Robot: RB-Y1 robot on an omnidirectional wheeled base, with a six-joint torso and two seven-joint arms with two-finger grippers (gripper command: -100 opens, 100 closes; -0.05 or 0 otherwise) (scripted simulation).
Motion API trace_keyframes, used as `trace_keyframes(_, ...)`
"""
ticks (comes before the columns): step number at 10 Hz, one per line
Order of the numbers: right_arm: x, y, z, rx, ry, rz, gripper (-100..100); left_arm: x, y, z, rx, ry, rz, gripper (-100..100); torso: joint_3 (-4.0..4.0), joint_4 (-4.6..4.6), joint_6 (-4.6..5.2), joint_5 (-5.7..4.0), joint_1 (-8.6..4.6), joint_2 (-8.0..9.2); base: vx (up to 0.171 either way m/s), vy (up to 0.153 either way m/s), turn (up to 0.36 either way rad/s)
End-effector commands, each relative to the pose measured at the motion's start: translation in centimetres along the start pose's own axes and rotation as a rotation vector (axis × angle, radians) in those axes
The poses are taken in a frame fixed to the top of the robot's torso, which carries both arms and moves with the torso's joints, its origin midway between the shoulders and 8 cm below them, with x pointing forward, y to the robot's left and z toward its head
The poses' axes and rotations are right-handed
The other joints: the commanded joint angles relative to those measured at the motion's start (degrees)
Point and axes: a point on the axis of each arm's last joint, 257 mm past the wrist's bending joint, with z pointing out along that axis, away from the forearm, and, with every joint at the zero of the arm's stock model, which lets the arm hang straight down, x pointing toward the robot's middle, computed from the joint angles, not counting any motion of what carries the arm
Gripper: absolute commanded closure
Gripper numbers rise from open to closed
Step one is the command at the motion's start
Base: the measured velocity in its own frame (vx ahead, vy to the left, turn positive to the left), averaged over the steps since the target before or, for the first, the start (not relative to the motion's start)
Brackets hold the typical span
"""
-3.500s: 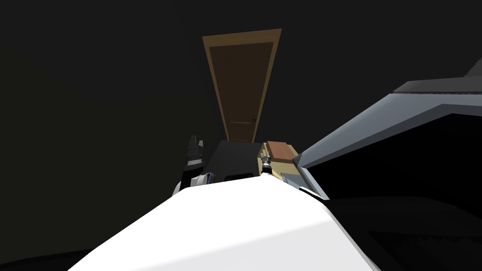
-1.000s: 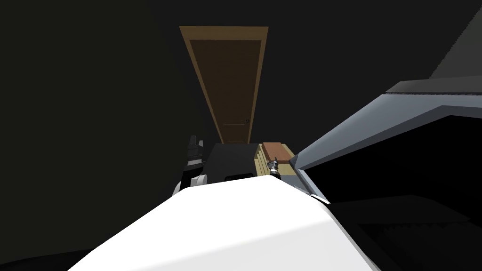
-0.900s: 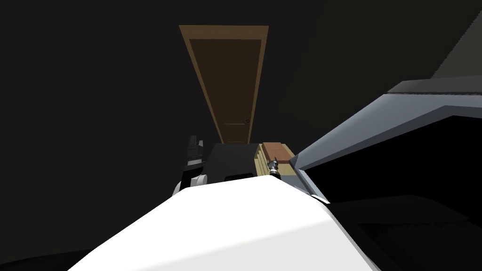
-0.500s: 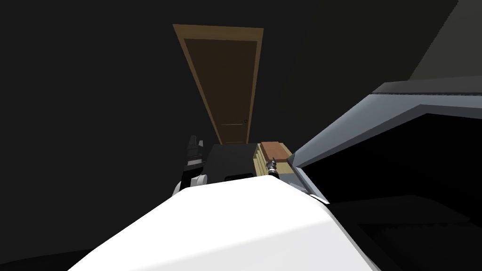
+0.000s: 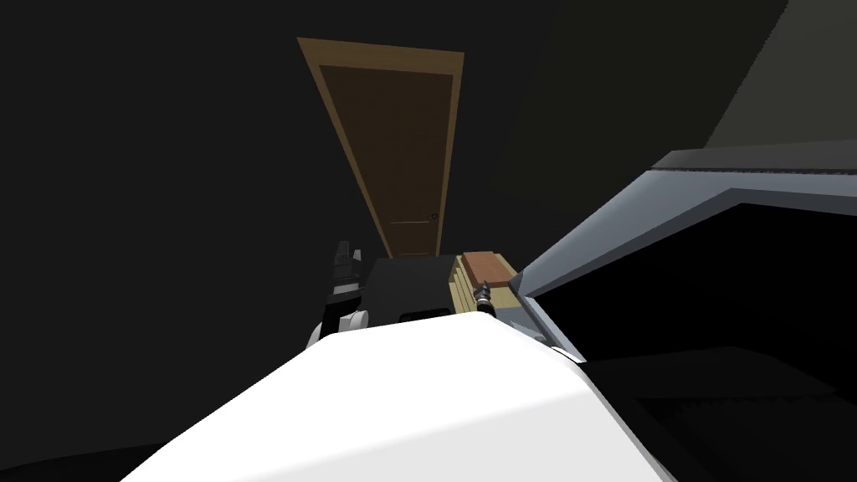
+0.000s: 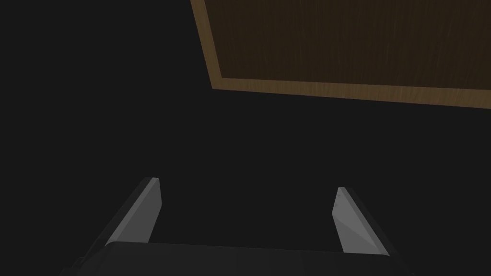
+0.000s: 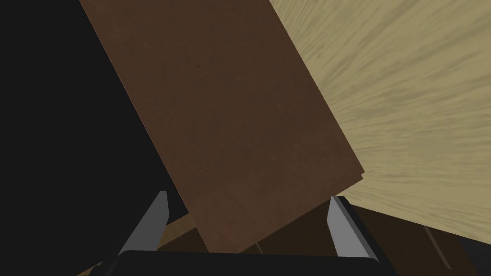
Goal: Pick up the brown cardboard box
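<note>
No writing, label, brand, number or sign can be read anywhere.
</note>
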Motion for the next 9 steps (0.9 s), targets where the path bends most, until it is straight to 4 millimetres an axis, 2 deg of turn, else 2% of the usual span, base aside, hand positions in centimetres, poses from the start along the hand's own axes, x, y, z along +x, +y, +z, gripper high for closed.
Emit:
trace_keyframes(1, -0.1, 1.2, 0.0, -0.048, -0.005, -0.047, -100, 0.0, 0.0, 0.0, 0.000, 0.000, 0.000, 0, 0.00, 0.00, 0.00, 0.00, 0.00, 0.00, -0.002, -0.006, -0.003)
trace_keyframes(3, -0.2, 2.6, 0.0, -0.083, 0.043, 0.007, -100, 0.0, 0.0, 0.0, 0.000, 0.000, 0.000, 0, -0.11, -0.11, -0.11, -0.24, -0.08, -0.11, 0.035, -0.006, -0.132)
trace_keyframes(4, 0.1, 2.9, 0.2, -0.099, 0.064, 0.005, -100, 0.0, 0.0, 0.0, 0.000, 0.000, 0.000, 0, -0.32, -0.27, 0.03, -0.32, -0.17, -0.40, 0.090, 0.013, -0.378)
trace_keyframes(5, 0.7, 2.5, 0.7, -0.107, 0.075, -0.028, -100, 0.0, 0.0, 0.0, 0.000, 0.000, 0.000, 0, -0.44, -0.37, 0.10, -0.35, -0.27, -0.54, 0.040, 0.027, -0.102)
trace_keyframes(9, 0.1, 4.8, 0.5, -0.205, 0.043, -0.091, -100, 0.0, 0.0, 0.0, 0.000, 0.000, 0.000, 0, -0.70, -0.62, -0.17, -0.94, -0.94, -0.80, -0.002, -0.006, 0.011)
